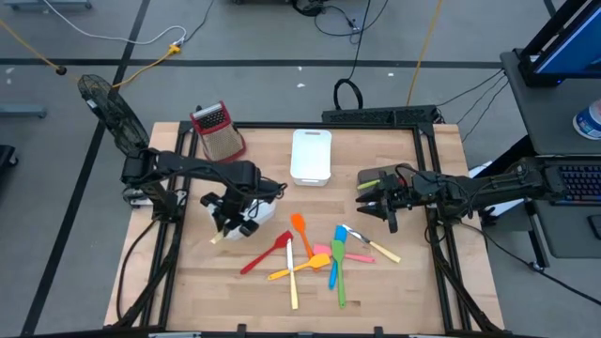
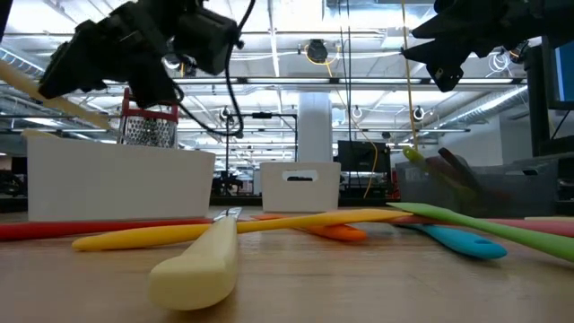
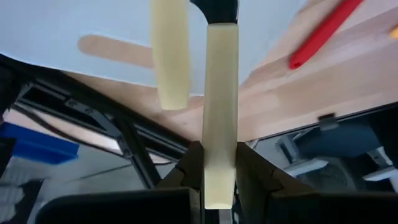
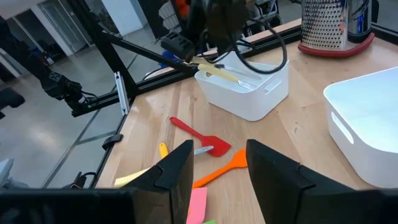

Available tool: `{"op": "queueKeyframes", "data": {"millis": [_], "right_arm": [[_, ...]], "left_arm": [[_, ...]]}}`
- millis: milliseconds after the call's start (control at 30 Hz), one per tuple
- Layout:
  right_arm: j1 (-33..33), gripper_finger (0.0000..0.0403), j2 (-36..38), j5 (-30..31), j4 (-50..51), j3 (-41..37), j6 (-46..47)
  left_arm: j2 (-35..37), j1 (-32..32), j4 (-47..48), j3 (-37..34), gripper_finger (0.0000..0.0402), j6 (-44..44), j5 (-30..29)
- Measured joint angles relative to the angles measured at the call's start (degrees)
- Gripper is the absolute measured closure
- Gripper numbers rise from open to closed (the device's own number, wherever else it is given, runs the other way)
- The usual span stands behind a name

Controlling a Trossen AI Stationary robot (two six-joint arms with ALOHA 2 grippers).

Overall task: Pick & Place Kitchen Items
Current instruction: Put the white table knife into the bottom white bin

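Overhead: left gripper [image 1: 228,214] hangs over the left bin [image 1: 261,212], clenched on a cream utensil [image 1: 218,238]; right gripper [image 1: 374,200] waits right of the middle bin [image 1: 311,156], jaws released. Utensils [image 1: 319,255] lie scattered on the near table [image 1: 188,282], floor all around.

Low: cream handle [image 2: 199,262] lies nearest.

Left wrist: fingers [image 3: 186,171] grip the cream utensil.

Right wrist: fingers [image 4: 273,168] apart short of the red spatula [image 4: 200,138].
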State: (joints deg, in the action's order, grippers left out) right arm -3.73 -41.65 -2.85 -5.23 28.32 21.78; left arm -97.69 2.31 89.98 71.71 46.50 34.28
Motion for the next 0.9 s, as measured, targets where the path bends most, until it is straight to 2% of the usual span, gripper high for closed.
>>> {"op": "queueKeyframes", "data": {"millis": [300, 400, 767, 900], "right_arm": [[0.0, 0.0261, 0.0, 0.0, 0.0, 0.0, -0.1], [0.0, 0.0261, 0.0, 0.0, 0.0, 0.0, -0.1], [0.0, 0.0261, 0.0, 0.0, 0.0, 0.0, 1.2], [0.0, 0.0261, 0.0, 0.0, 0.0, 0.0, 1.3]], "left_arm": [[0.0, 0.4, 0.0, -2.3, 0.0355, -1.9, -0.7], [0.0, 1.8, 0.0, -2.3, 0.0355, -2.0, -3.0], [0.0, 7.2, 0.0, -2.3, 0.0354, -5.7, -3.4], [0.0, 7.7, 0.0, -2.4, 0.033, -6.2, -3.9]]}}
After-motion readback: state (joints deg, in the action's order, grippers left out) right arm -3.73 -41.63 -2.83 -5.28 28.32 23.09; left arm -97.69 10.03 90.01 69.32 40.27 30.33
